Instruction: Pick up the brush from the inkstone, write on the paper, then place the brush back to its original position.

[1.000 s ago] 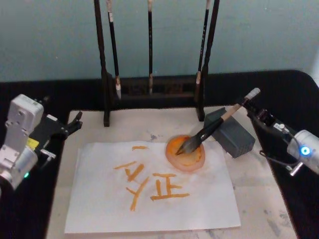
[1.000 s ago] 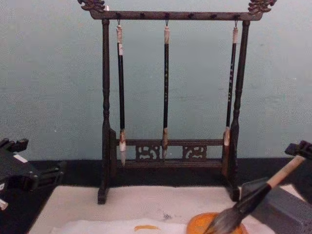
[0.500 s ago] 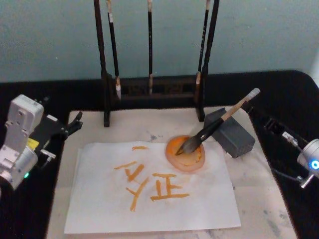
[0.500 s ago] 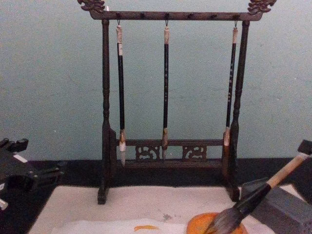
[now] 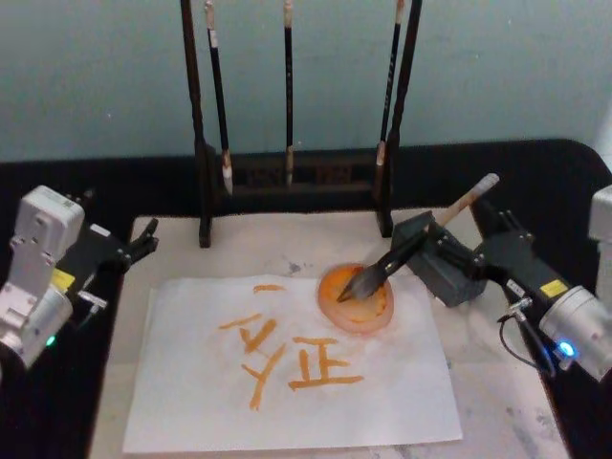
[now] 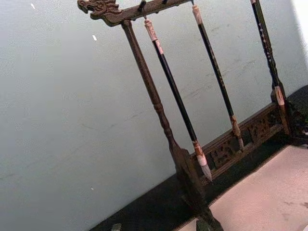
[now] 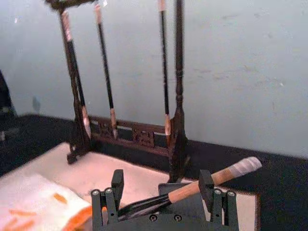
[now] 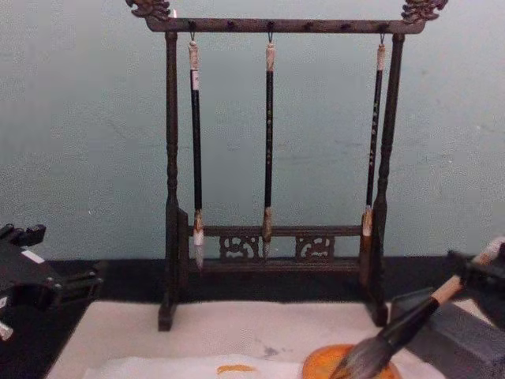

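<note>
The brush (image 5: 413, 243) lies slanted at the right middle of the head view, its bristle head down in the orange dish (image 5: 356, 297) and its handle rising toward the upper right over the grey block (image 5: 442, 258). The right hand (image 5: 449, 251) has its fingers set wide on either side of the handle; in the right wrist view the pale handle (image 7: 207, 180) crosses between the two upright fingers (image 7: 117, 181), close against one of them and clear of the other. The brush has a thick grey-brown bristle head, a black ferrule, a tan wooden handle and a white end cap. The paper (image 5: 287, 382) lies flat on the cream mat (image 5: 488, 373) in the lower centre of the head view, marked with orange strokes, the dish sitting on its upper right corner. The left hand (image 5: 143, 239) hangs at the left edge, well apart from the paper, fingers wide open and holding nothing. Behind, three thin brushes hang from the dark wooden rack (image 8: 170, 197).
</note>
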Robot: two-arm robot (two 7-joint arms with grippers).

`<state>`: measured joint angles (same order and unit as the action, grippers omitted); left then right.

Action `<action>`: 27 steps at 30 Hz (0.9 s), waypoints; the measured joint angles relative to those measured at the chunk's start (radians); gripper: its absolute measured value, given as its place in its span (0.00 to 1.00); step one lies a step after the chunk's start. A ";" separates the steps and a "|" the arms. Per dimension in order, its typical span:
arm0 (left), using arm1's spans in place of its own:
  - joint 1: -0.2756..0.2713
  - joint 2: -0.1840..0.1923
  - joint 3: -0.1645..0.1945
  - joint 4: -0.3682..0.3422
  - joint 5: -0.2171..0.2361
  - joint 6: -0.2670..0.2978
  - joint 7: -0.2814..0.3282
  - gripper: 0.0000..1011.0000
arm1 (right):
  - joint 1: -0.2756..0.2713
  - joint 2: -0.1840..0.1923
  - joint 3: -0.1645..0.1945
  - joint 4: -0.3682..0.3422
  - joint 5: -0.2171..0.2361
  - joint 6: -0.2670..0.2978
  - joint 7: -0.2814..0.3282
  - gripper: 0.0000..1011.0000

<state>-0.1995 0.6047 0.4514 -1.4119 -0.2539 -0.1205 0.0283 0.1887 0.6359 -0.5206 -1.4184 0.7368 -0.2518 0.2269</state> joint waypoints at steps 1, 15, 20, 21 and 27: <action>0.000 0.000 0.000 0.000 0.000 0.000 0.000 1.00 | 0.003 -0.002 -0.009 0.006 -0.047 -0.018 -0.014 0.99; 0.000 0.000 0.000 0.000 0.000 0.000 0.000 1.00 | -0.002 -0.013 -0.035 0.018 -0.237 -0.078 -0.070 0.99; 0.000 0.000 0.000 0.000 0.000 0.000 0.000 1.00 | -0.002 -0.013 -0.034 0.018 -0.231 -0.078 -0.068 0.99; 0.000 0.000 0.000 0.000 0.000 0.000 0.000 1.00 | -0.002 -0.013 -0.034 0.018 -0.230 -0.078 -0.068 0.99; 0.000 0.000 0.000 0.000 0.000 0.000 0.000 1.00 | -0.002 -0.012 -0.034 0.018 -0.224 -0.076 -0.066 0.99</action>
<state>-0.1995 0.6047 0.4514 -1.4120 -0.2539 -0.1205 0.0283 0.1871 0.6238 -0.5544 -1.4005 0.5126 -0.3283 0.1606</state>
